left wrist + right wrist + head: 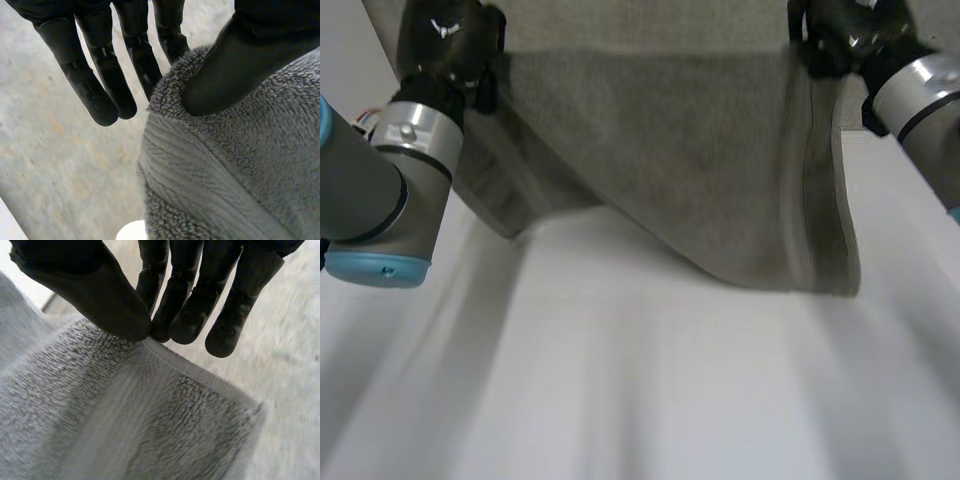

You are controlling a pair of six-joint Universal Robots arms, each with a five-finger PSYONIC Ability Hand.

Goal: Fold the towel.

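Towel hanging over table, left hand and right hand held high, fingers pinching its top edge against thumbs

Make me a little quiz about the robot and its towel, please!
1. True or false: the towel lies folded flat on the table.
2. How do the left hand and right hand touch the towel? A) pinching it B) pressing it flat C) not touching it
3. Fill the gap: the table under the towel is ____.
Key: 1 false; 2 A; 3 white.
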